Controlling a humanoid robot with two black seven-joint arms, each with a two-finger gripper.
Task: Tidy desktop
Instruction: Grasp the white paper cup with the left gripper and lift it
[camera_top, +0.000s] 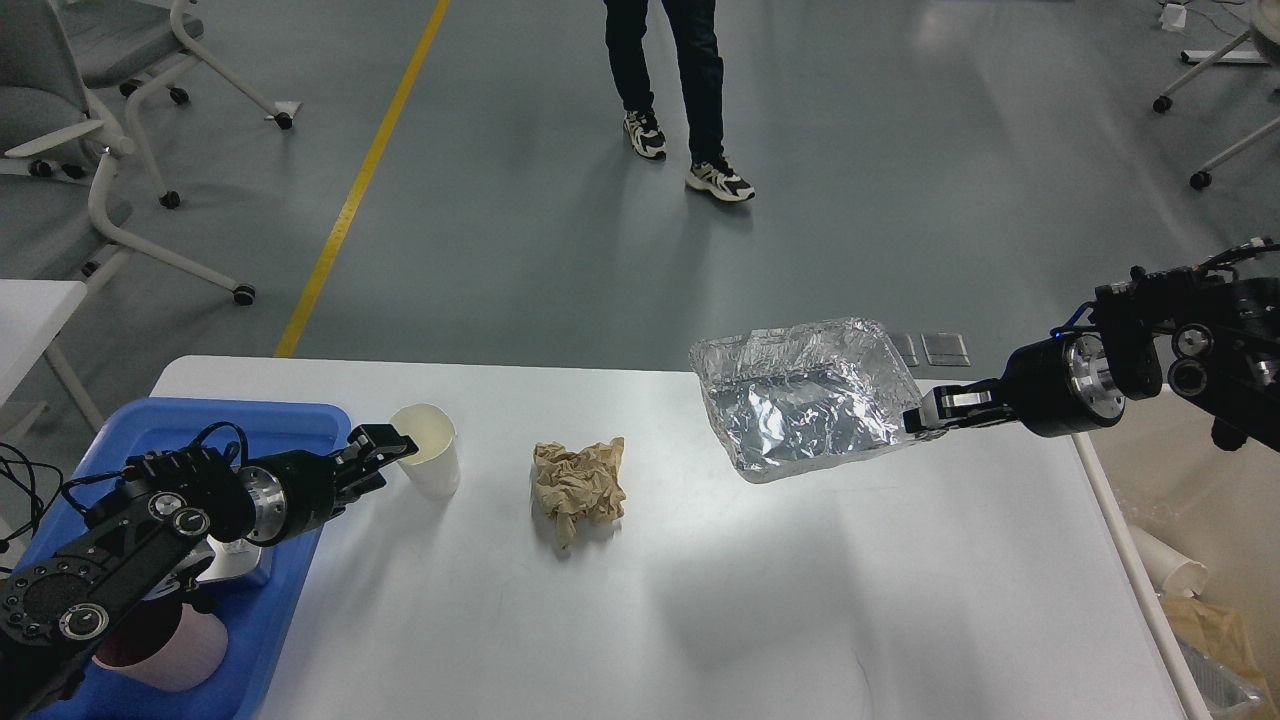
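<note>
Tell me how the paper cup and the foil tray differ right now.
The paper cup is white, round and stands upright on the desktop; the foil tray is silver, crinkled, rectangular and tilted above it. The right gripper pinches the tray's edge, while the left gripper is only at the cup's rim. Both containers look empty.

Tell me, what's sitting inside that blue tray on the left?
Inside the blue tray I can make out a pink cup and part of a shiny metal tin. The robot's left arm covers most of the tray, so anything else lying beneath it stays hidden.
</note>
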